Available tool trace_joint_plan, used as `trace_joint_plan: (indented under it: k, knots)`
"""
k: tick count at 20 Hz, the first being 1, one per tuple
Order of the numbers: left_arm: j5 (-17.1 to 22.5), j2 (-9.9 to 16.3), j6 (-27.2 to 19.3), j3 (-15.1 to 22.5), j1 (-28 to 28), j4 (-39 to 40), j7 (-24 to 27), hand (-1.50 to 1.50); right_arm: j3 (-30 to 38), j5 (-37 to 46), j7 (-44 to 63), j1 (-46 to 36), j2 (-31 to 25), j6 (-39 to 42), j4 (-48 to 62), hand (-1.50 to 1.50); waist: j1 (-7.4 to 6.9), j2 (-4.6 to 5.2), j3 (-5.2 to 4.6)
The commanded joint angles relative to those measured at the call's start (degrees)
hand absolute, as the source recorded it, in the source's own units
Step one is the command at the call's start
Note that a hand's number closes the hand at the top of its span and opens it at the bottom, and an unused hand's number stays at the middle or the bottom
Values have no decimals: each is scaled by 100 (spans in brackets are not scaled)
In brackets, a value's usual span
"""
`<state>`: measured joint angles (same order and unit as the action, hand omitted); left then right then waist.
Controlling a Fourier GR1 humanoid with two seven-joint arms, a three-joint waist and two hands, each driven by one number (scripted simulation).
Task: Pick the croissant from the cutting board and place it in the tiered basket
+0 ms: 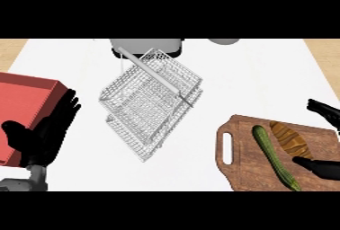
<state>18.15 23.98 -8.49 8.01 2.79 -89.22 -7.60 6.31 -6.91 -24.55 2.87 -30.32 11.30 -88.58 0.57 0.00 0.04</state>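
Head view: my right hand spreads apart around the brown glazed croissant on the near-right wooden cutting board. Risk: the long green cucumber just beside it may snag my thumb.

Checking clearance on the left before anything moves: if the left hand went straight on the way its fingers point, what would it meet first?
The left hand points up and slightly right, so probably the wire basket; height is unclear.
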Motion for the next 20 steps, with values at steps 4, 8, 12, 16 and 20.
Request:
trace_joint_plan:
  k: [4,8,12,16,20]
  knots:
    - [34,32,53,-84,26,-38,-76,0,298,1520,369,253,-1574,-209,-775,-150,67,-38,-27]
    - [-15,95,93,-87,4,-17,-107,0,41,2159,718,520,-2628,597,-1020,-150,37,-23,-29]
    - [11,64,91,-160,193,63,-208,0,-444,2428,1442,737,-2957,1238,-1811,-150,31,-12,-25]
    - [69,25,364,-239,46,82,-76,0,-889,2681,2534,505,-2407,1351,-2371,-150,-82,2,-12]
    - [-297,-277,226,-173,348,263,-165,0,-774,3153,2665,619,-1745,1151,-2292,-150,-37,2,-5]
